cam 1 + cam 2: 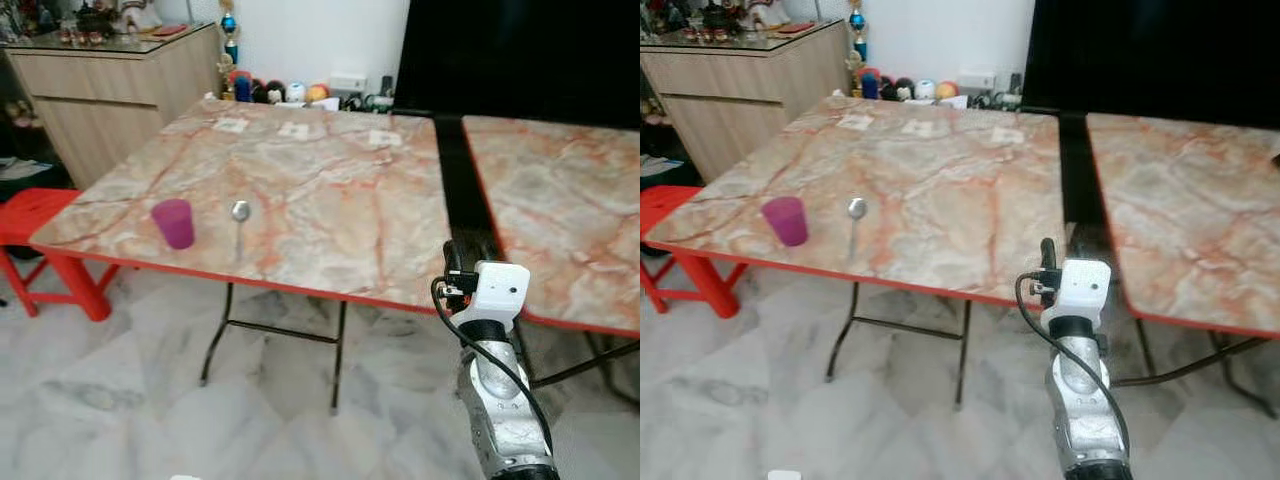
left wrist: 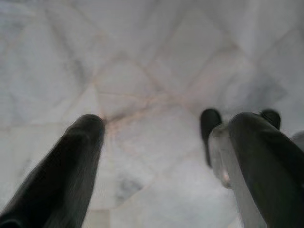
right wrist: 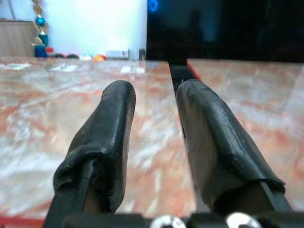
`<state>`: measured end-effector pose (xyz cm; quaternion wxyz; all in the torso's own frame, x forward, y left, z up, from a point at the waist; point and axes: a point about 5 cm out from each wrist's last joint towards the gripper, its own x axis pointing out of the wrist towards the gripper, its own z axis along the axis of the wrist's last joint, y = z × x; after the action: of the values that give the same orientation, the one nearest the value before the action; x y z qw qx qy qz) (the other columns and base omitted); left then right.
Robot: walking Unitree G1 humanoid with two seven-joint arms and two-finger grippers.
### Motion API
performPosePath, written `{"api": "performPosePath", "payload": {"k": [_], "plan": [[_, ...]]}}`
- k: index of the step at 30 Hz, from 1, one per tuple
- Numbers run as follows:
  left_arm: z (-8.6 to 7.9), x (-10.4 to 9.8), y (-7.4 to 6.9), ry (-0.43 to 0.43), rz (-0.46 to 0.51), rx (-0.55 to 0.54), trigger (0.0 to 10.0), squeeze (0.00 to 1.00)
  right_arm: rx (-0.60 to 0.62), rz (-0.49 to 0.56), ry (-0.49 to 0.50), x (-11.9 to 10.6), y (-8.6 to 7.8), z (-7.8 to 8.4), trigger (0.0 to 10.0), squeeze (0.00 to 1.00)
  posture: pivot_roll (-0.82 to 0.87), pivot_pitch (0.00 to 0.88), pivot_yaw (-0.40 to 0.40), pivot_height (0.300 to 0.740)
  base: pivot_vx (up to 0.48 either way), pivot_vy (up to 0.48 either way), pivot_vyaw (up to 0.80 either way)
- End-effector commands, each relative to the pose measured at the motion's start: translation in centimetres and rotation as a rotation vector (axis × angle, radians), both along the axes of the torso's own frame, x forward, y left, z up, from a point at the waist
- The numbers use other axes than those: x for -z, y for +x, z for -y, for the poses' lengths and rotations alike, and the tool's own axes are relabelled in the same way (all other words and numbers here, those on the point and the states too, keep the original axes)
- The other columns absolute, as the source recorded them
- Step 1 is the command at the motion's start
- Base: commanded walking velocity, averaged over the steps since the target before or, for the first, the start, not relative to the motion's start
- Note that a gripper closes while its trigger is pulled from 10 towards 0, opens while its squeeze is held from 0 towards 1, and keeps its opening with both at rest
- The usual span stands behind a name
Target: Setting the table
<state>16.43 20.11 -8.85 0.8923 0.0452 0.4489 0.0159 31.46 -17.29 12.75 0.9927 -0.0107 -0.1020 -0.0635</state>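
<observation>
A purple cup (image 1: 174, 222) stands near the front left corner of the marble table (image 1: 330, 190). Just to its right a metal spoon (image 1: 240, 215) lies with its bowl pointing away from me. My right gripper (image 1: 462, 256) hovers at the table's front right edge, by the dark gap between the two tables. In the right wrist view its two black fingers (image 3: 111, 123) stand slightly apart with nothing between them, so it is open. My left gripper (image 2: 166, 123) hangs over the pale floor, open and empty.
A second marble table (image 1: 560, 200) stands to the right across a narrow dark gap (image 1: 455, 170). A red stool (image 1: 40, 240) is at the left and a wooden cabinet (image 1: 110, 90) at the back left. Balls (image 1: 300, 92) line the wall. Small white cards (image 1: 295, 129) lie at the table's far edge.
</observation>
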Motion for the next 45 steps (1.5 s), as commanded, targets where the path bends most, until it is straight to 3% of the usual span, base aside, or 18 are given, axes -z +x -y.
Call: {"api": "performPosePath", "payload": {"k": [1,20,45], "plan": [[-0.41,0.22,-0.62,0.007,-0.024,-0.008,10.0,0.0,0.005,0.003,0.009,-0.22,0.09,0.19,10.0,0.0,0.0,0.031,-0.015,0.74,0.0,0.48,0.0],[-0.3,0.25,-0.66,0.004,-0.024,-0.012,10.0,0.0,-0.007,0.002,0.023,-0.28,0.31,-0.25,10.0,0.0,0.01,0.04,-0.021,0.74,0.0,0.393,0.0],[-0.46,0.16,-0.61,-0.002,-0.012,-0.003,10.0,0.0,-0.017,0.004,0.028,-0.37,0.43,-0.68,10.0,0.0,0.01,0.054,-0.011,0.74,0.0,0.0,0.0]]}}
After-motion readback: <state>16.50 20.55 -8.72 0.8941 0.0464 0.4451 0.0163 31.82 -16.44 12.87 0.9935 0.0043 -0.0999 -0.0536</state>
